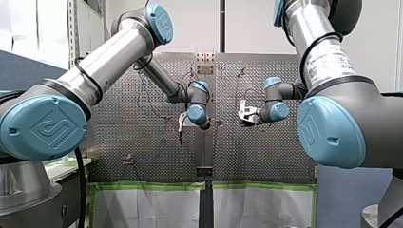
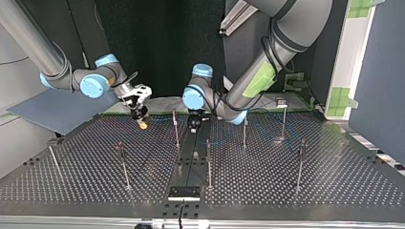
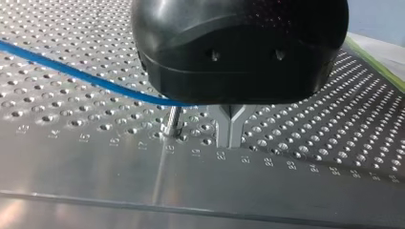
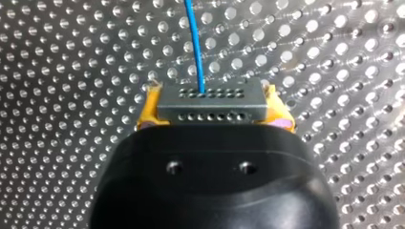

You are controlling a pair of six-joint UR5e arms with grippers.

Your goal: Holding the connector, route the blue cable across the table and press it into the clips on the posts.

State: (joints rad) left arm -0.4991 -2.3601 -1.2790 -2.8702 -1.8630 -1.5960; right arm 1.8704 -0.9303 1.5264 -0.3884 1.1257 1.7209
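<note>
In the right wrist view my right gripper (image 4: 212, 112) is shut on the grey connector (image 4: 210, 106), a block with rows of holes held between yellow pads (image 4: 148, 112). The blue cable (image 4: 195, 43) leaves the connector and runs ahead over the perforated table. In the top view this gripper (image 2: 141, 119) hangs just above the table at the left. My left gripper (image 3: 231, 131) is shut, fingertips above the table beside a thin post (image 3: 172, 121). The blue cable (image 3: 81, 76) runs to that post and goes under the gripper body; whether the fingers pinch it is hidden.
Several thin posts stand on the table (image 2: 334, 176), among them one at the middle (image 2: 208, 162), one further back (image 2: 244, 131) and one at the right (image 2: 301, 162). A black plate (image 2: 184, 192) lies at the near edge. A blue board (image 2: 52, 112) leans at the left.
</note>
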